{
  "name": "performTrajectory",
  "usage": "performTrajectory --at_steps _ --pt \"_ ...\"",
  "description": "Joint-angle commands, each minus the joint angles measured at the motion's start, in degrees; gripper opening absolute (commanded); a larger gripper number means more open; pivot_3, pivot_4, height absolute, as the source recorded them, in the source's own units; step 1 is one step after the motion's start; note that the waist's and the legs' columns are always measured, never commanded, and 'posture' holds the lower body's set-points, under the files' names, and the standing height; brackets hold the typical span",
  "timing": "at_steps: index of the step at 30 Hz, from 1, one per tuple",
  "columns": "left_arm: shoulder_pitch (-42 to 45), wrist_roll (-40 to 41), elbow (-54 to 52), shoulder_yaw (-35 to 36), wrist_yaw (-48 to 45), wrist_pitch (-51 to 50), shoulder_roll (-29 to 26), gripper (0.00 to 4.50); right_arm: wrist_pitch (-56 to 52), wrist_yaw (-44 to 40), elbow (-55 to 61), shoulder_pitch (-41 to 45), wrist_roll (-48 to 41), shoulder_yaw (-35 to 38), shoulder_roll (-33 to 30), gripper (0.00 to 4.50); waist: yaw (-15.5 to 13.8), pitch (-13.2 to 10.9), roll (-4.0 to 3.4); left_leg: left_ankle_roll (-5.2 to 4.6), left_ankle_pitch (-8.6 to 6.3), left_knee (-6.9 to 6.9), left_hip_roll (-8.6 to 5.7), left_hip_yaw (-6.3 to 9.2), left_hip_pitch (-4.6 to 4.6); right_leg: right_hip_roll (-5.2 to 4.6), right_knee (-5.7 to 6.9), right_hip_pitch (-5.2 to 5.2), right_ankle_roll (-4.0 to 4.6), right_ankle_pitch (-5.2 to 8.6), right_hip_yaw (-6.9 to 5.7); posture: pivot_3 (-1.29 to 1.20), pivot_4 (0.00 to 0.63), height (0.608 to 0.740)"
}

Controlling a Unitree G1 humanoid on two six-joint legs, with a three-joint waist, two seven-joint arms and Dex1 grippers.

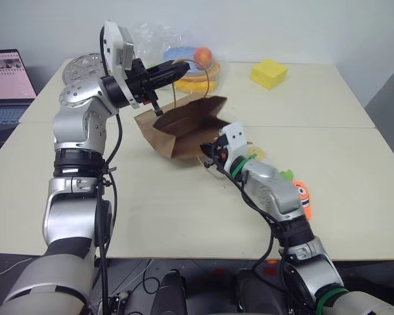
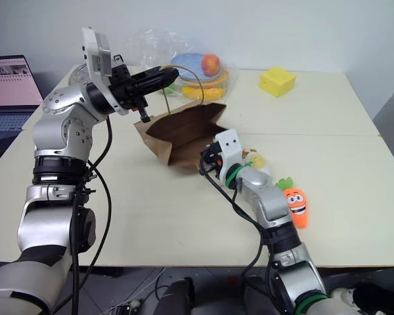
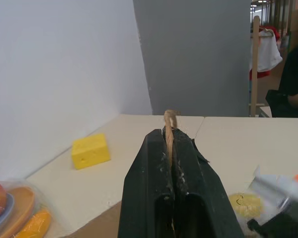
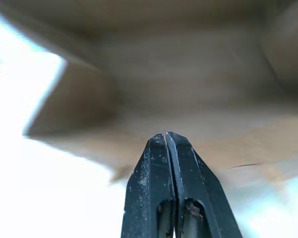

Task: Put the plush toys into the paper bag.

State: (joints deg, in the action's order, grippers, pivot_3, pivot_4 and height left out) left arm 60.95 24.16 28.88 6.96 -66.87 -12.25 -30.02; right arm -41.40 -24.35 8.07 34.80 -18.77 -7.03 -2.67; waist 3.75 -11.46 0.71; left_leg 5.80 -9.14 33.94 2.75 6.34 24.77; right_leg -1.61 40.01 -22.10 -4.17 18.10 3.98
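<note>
The brown paper bag (image 1: 184,128) sits tilted at mid-table, its open mouth facing me. My left gripper (image 1: 180,67) is shut on the bag's twine handle (image 3: 169,119) and holds it up above the bag. My right gripper (image 2: 207,157) is shut with nothing in it, at the lower right rim of the bag's mouth; the right wrist view looks into the brown interior (image 4: 188,64). The white egg-shaped plush toy (image 2: 255,159) lies just right of my right wrist. The orange carrot plush toy (image 2: 295,205) lies on the table farther right, beside my forearm.
A yellow block (image 1: 268,73) sits at the back right. A clear plastic bag of fruit on plates (image 1: 194,62) stands behind the paper bag. A laptop (image 1: 6,85) is at the far left, and a metal disc (image 1: 85,65) lies behind my left arm. A person (image 3: 295,74) is in the background.
</note>
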Motion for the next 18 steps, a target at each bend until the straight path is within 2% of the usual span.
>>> performTrajectory --at_steps 1,4,7,10,11,13,16,18 --pt "-0.46 1.13 -3.77 0.55 -0.05 -1.01 -0.61 0.00 -8.07 -1.23 11.80 -0.44 -7.32 5.23 -3.79 0.93 -0.25 0.00 0.00 0.00 0.00 0.01 0.00 0.00 0.00 0.00 -0.01 0.01 0.00 0.00 0.00 0.00 0.150 0.740" --pt "-1.03 1.43 -5.06 0.52 0.09 -2.02 -0.51 0.00 -12.77 -1.06 17.92 -0.82 -10.81 8.53 -8.28 2.06 -0.49 0.00 0.00 0.00 0.00 0.04 -0.01 -0.01 0.00 -0.01 -0.01 0.03 0.00 0.00 0.00 0.00 0.150 0.740" --pt "-1.46 1.56 -5.96 0.36 -0.18 -2.78 -0.61 0.00 -18.69 0.03 24.63 -1.96 -16.23 15.22 -13.38 3.16 -0.58 0.00 0.01 0.00 0.00 0.03 -0.01 0.00 0.01 -0.01 -0.02 0.03 0.00 0.00 0.00 0.00 0.150 0.740" --pt "-1.78 1.88 -6.58 0.32 -0.67 -3.55 -0.63 0.00 -22.74 3.00 28.84 -5.02 -17.91 20.57 -17.17 4.26 -0.55 0.00 0.01 0.00 0.00 0.01 -0.01 -0.01 0.01 -0.01 -0.03 0.03 0.00 0.00 0.01 0.00 0.150 0.740" --pt "-1.84 1.85 -6.77 0.18 -0.95 -3.71 -0.70 0.00 -23.41 3.23 30.22 -6.36 -18.24 21.60 -18.78 4.47 -0.53 0.00 0.01 -0.01 0.00 0.01 -0.01 -0.01 0.01 -0.01 -0.03 0.03 0.00 0.00 0.01 0.00 0.150 0.740" --pt "-1.92 2.06 -7.00 0.10 -1.56 -4.20 -0.81 0.00 -26.00 5.19 34.23 -10.71 -18.91 25.75 -21.01 4.47 -0.54 0.00 0.01 -0.01 0.00 0.01 -0.01 -0.01 0.01 -0.01 -0.04 0.02 0.00 0.00 0.01 0.00 0.150 0.740" --pt "-1.97 2.27 -7.07 0.00 -2.85 -4.89 -1.34 0.00 -23.43 9.02 39.29 -20.13 -12.37 25.96 -25.67 4.47 -0.56 0.00 0.01 -0.01 -0.01 0.00 -0.02 -0.03 0.02 -0.01 -0.06 0.02 0.00 0.01 0.03 0.00 0.150 0.740" --pt "-1.74 2.26 -6.98 0.08 -2.96 -5.08 -1.37 0.00 -22.06 11.02 41.07 -25.75 -9.83 25.89 -26.34 4.47 -0.58 0.00 0.01 -0.01 -0.01 0.01 -0.02 -0.03 0.03 -0.01 -0.08 0.02 0.00 0.01 0.03 0.00 0.150 0.740"
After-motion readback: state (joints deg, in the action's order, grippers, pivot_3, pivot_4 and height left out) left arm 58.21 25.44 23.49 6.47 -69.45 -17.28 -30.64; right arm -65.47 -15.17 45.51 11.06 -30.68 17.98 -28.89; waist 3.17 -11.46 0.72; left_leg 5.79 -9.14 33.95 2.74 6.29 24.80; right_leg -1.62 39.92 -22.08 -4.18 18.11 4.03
